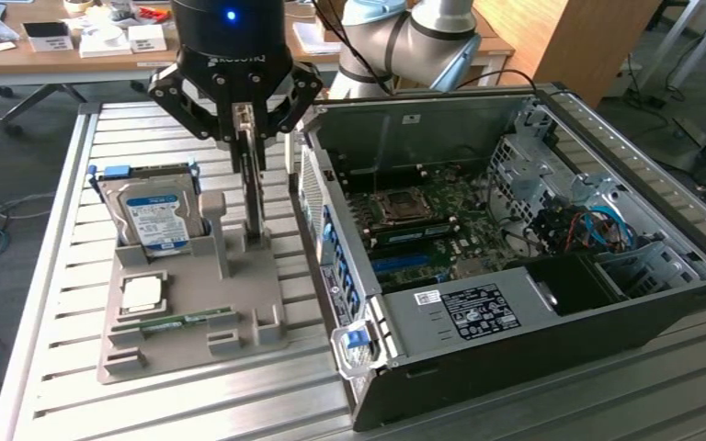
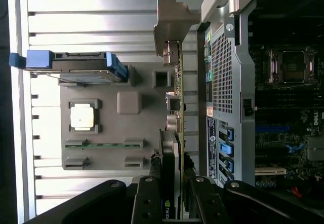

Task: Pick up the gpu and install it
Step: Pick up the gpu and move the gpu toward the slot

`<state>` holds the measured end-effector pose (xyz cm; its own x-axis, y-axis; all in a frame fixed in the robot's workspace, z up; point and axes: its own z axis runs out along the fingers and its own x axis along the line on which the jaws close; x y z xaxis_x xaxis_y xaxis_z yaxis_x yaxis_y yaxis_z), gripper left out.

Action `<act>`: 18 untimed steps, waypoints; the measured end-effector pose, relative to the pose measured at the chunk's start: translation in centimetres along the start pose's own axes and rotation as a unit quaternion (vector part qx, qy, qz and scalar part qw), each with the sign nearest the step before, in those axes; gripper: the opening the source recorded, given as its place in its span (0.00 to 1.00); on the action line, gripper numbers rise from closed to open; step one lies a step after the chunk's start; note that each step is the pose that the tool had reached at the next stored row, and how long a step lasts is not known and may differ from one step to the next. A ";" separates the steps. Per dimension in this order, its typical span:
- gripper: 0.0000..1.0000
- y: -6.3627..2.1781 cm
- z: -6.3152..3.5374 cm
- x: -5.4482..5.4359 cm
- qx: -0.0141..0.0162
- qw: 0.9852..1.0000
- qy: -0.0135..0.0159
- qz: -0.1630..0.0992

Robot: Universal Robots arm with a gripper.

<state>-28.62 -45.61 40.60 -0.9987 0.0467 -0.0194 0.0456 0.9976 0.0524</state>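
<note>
Two jaws are pinching the gpu point(image 1: 253, 188) by its upper edge, one on each face, and we are holding it upright and edge-on above the grey holder point(image 1: 144, 354). Its lower end is sitting at the holder's slot posts, and we are not able to tell whether it is hanging clear of them. The pale bracket point(image 2: 173, 19) is projecting from one end of the card.

Moving outward, the hard drive point(image 1: 157, 216) is leaning in its own slot on the exterior view's left, near the card but apart from it. The open case point(image 1: 550, 322) is standing just beside the holder on the exterior view's right, with its perforated wall point(image 1: 316, 197) running close alongside the card. Everything is resting on the slatted surface point(image 1: 47, 276).

We are judging the risks from this pose:
- We are gripping a thin card at a narrow patch, so it may be pivoting between the pads if one end drags.
- If the lower end is catching on a post, the light holder may be lifting or sliding with it.
- With the wall so close, the bracket may be snagging its rim on any sideways move, twisting the card in our grip.
</note>
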 end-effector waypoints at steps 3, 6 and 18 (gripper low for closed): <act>0.27 0.01 0.01 -0.1 0.000 1.000 0.000 0.000; 0.27 0.02 0.01 -0.4 0.000 1.000 0.000 0.000; 0.27 0.05 0.03 -1.1 0.000 1.000 0.000 0.000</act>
<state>-27.52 -45.61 40.60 -0.9987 0.0468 -0.0195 0.0457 0.9976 0.0524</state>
